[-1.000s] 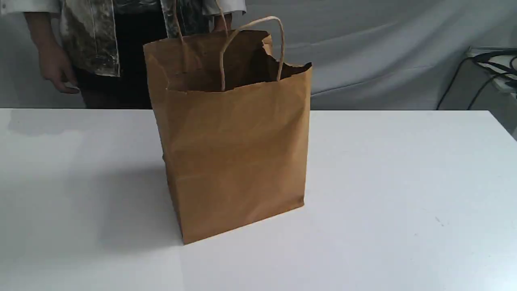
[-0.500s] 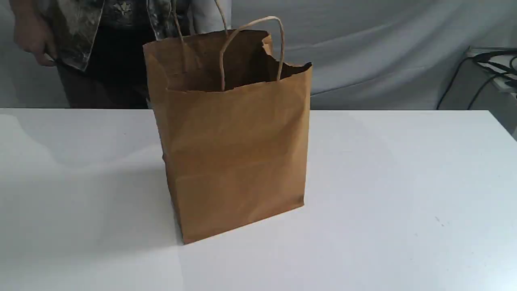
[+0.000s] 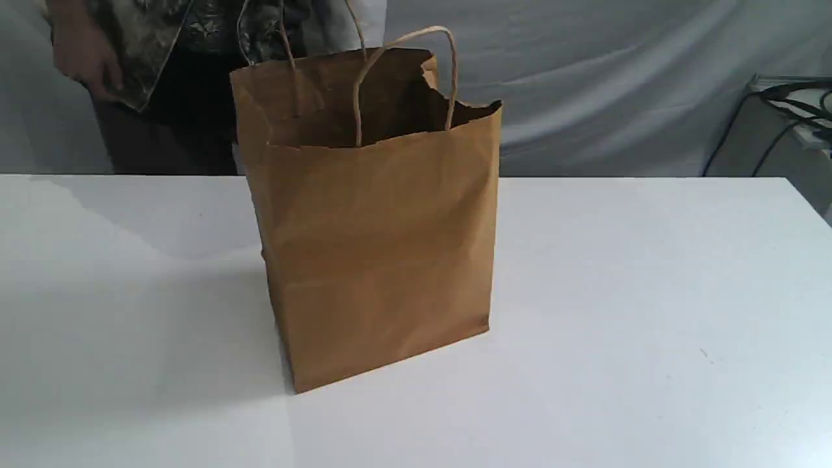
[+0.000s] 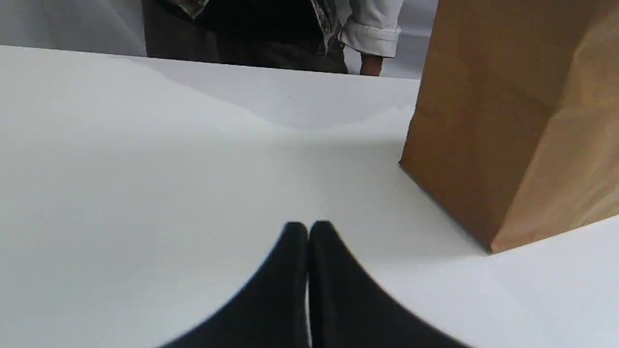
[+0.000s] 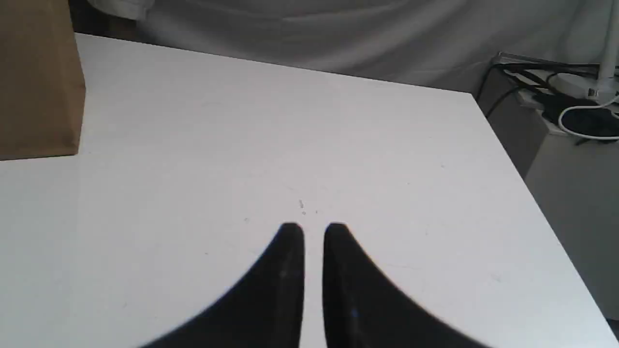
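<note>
Fingers, left: left gripper had its fingers pressed together, tips touching, nothing held; it hung low over bare tabletop, near the bag's lower corner but apart from it.
Person: stood behind the table's far left edge in a patterned jacket, one hand raised at the jacket's hem.
Bag: brown paper bag stood upright and open on the table, left of centre, one corner turned toward the camera; twisted paper handles stood up; top rim was torn at the back right.
Surface: white table, matte, with faint specks and the bag's soft shadow falling to the left.
Fingers, right: right gripper was all but closed, a thin slit between the fingers, nothing held; it sat over the table's right half, well apart from the bag.
Room: grey cloth backdrop hung creased behind the table.
Far right: grey side stand stood beside the table, carrying black cables.
</note>
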Tool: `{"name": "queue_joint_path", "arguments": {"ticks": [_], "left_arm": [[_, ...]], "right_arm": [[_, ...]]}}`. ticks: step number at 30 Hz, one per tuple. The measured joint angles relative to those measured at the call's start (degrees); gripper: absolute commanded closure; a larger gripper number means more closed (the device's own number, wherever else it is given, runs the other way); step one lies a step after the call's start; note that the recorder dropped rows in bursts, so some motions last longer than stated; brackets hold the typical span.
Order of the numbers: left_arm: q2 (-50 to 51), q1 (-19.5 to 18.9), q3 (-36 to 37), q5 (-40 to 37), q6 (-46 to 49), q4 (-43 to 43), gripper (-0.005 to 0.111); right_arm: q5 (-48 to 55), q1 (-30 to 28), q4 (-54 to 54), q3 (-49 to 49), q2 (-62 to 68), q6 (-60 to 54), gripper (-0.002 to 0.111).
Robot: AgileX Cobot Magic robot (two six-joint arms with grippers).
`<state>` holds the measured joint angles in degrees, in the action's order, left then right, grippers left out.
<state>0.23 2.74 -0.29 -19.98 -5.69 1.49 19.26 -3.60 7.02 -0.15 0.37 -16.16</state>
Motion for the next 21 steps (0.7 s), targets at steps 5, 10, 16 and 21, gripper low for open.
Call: {"name": "queue_joint_path", "arguments": {"ticks": [5,10,16,21], "left_arm": [[0.0,0.0,0.0,-0.1,2.0,0.5,0.107],[0.0,0.0,0.0,-0.1,8.1,0.6,0.107],[0.0,0.0,0.0,-0.1,11.3,0.6,0.107],[0.0,0.0,0.0,-0.1,11.7,0.6,0.107]], "right_arm": [[0.0,0.0,0.0,0.0,0.0,0.0,0.101],[0.0,0.0,0.0,0.0,0.0,0.0,0.101],[0.0,0.0,0.0,0.0,0.0,0.0,0.101],[0.0,0.0,0.0,0.0,0.0,0.0,0.101]]}}
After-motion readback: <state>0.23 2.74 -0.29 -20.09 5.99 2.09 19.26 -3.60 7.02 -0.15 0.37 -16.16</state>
